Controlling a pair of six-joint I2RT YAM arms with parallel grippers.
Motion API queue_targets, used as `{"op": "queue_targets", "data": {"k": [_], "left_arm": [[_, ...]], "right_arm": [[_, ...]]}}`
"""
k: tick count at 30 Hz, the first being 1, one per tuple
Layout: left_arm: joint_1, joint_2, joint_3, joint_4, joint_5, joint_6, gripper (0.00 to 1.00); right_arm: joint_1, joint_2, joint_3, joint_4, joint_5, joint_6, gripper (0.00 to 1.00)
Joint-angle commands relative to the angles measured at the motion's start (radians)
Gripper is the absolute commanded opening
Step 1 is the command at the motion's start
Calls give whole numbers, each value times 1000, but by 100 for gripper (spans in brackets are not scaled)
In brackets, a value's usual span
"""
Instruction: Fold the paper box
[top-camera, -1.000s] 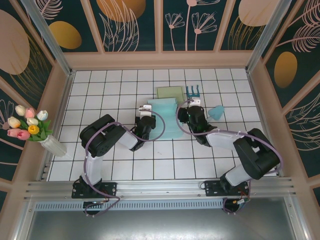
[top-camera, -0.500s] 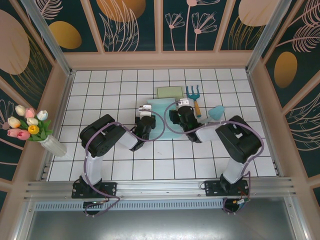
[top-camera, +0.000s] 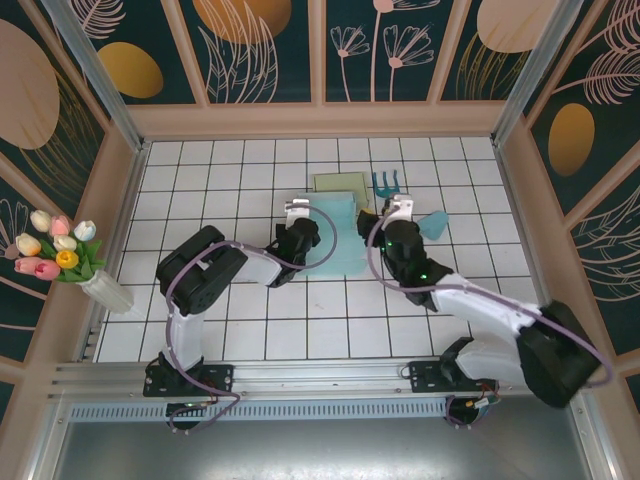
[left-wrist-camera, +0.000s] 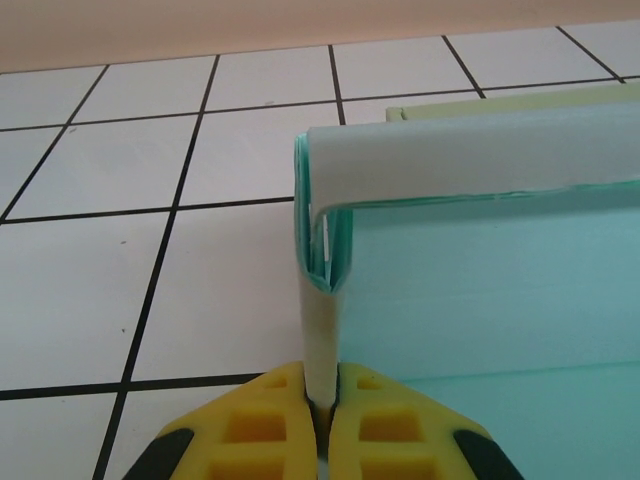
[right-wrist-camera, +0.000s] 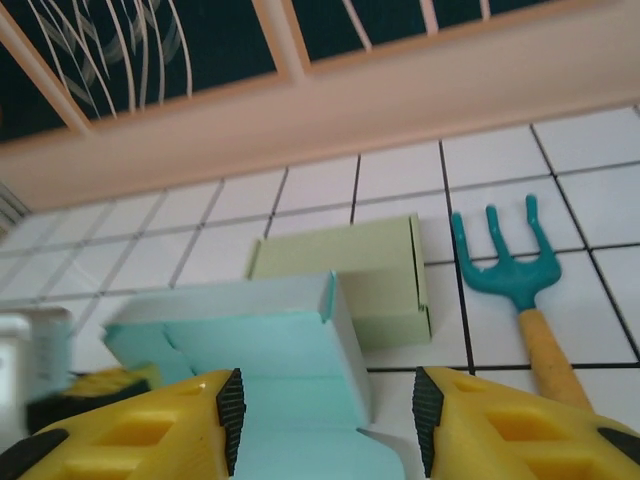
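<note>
Box (left-wrist-camera: 480, 270) flap pinched — left gripper (left-wrist-camera: 322, 398) clamped tight.

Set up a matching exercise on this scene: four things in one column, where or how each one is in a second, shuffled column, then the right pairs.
Column one
1. left gripper
2. right gripper
3. garden fork
4. vase of tulips

Column two
A. lies beside the pale green box
B. stands at the left edge of the table
C. shut on a flap of the teal paper box
D. open, nothing between its fingers

Pairs: 1-C, 2-D, 3-A, 4-B
</note>
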Motion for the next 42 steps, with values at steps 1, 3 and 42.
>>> {"op": "queue_targets", "data": {"k": [1,3,42], "left_arm": [[5,-53,15,-150,46,4,0],[5,-102,24,-177,73,24,0],[-89,-715,166,-1242,255,1710,0]], "right_arm": [[5,-143,-3,-235,74,102,53],[5,-234,16,-323,72,133,53],[-29,-813,-140,-491,114,104,55]]}}
